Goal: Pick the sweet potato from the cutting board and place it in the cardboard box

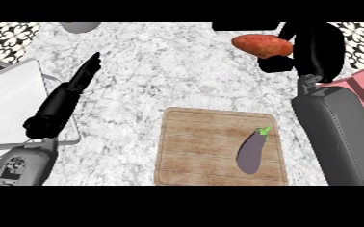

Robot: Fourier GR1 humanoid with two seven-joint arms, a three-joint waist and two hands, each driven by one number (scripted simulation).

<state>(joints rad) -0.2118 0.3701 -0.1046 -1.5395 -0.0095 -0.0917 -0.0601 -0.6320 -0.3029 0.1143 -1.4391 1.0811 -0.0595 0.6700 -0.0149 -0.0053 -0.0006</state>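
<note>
The orange-red sweet potato [260, 45] is up in the far right of the head view, held by my right hand [313, 50], whose black fingers curl round its right end. It hangs above the marble counter, well beyond the wooden cutting board [199, 149]. A purple eggplant [252, 150] with a green stem lies on the board's right side. My left hand [70, 92] rests at the left with straight fingers pointing away, holding nothing. No cardboard box can be made out.
A white-grey tray or sink rim [21, 101] sits at the left edge under my left arm. A pink object [348, 84] shows at the right edge behind my right forearm. A dark shape [245, 26] lies at the counter's far edge.
</note>
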